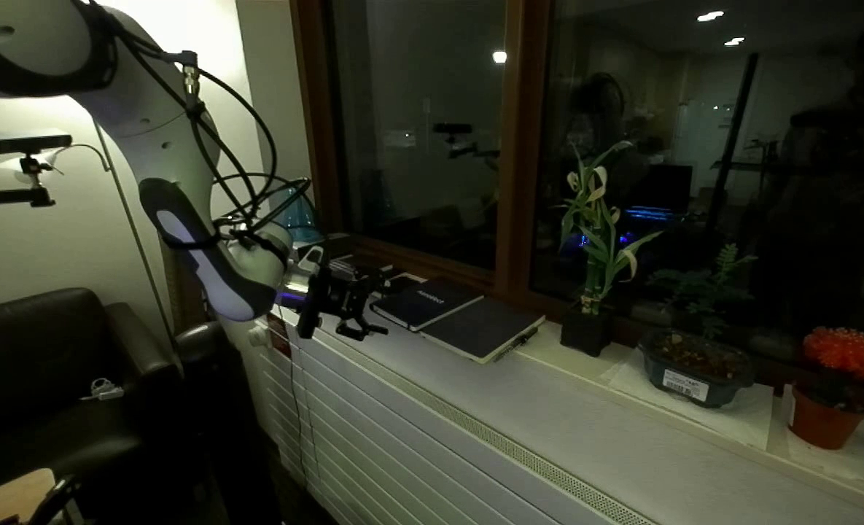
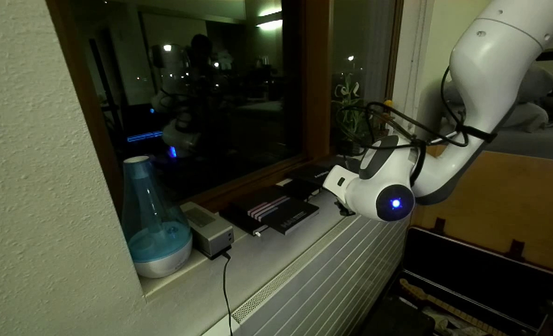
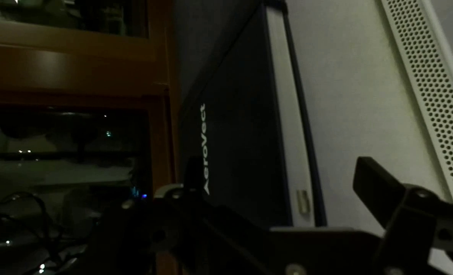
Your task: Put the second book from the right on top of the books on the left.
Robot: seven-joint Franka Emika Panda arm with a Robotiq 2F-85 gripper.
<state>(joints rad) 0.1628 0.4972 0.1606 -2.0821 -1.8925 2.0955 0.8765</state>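
Observation:
The second book from the right is dark with white "AeroVect" lettering (image 1: pixel 432 300). It lies flat on the sill and fills the middle of the wrist view (image 3: pixel 241 130). The rightmost book, plain and dark (image 1: pixel 486 327), lies beside it. The left books are a black book with pink and white stripes (image 2: pixel 283 211) lying on another black book (image 2: pixel 239 220). In an exterior view the arm largely hides them. My gripper (image 1: pixel 377 310) is open and empty at the AeroVect book's left end. In the wrist view (image 3: pixel 285 177), one finger overlaps the book and the other is over the bare sill.
A pen (image 1: pixel 517 344) lies beside the rightmost book. Potted plants (image 1: pixel 592 324) stand further right. A blue humidifier (image 2: pixel 157 238) and a grey box (image 2: pixel 208 228) stand left of the left books. The wooden window frame (image 3: pixel 77 72) runs close behind the books.

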